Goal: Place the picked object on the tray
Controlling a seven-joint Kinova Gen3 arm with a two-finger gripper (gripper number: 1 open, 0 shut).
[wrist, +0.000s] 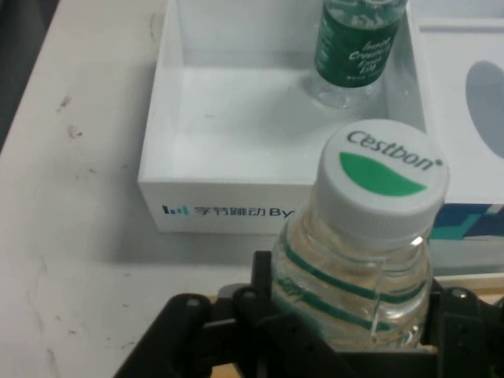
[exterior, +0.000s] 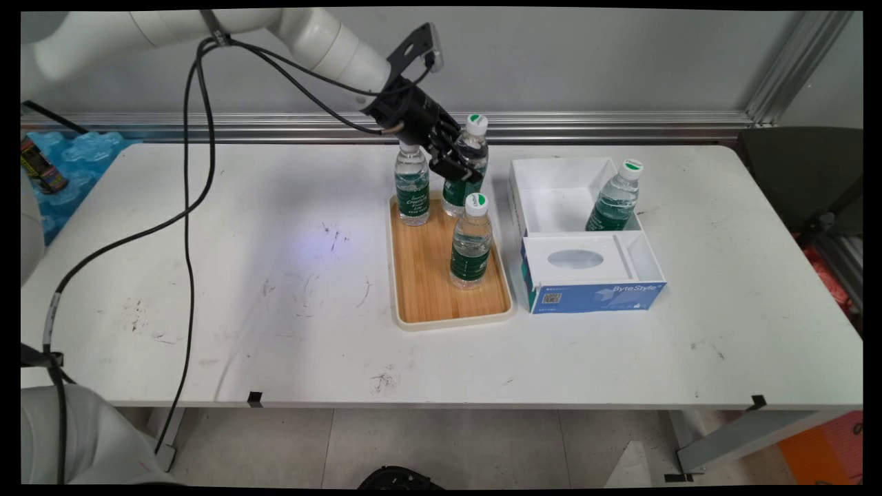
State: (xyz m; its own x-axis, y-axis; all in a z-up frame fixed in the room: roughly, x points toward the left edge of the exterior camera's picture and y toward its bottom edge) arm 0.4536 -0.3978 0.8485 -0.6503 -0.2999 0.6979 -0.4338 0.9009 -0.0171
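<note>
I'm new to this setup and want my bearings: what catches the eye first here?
The black gripper is shut on a water bottle at the far end of the bamboo tray, where two more bottles stand: one at the far left, one nearer the middle. Right of the tray, a fourth bottle stands in a white open box, beside a blue tissue box.

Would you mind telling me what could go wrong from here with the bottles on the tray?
The tool is closed on the far bottle; the neighbouring bottle stands close and might get knocked. The bottle nearer the camera could tip if the wooden tray is jolted.
</note>
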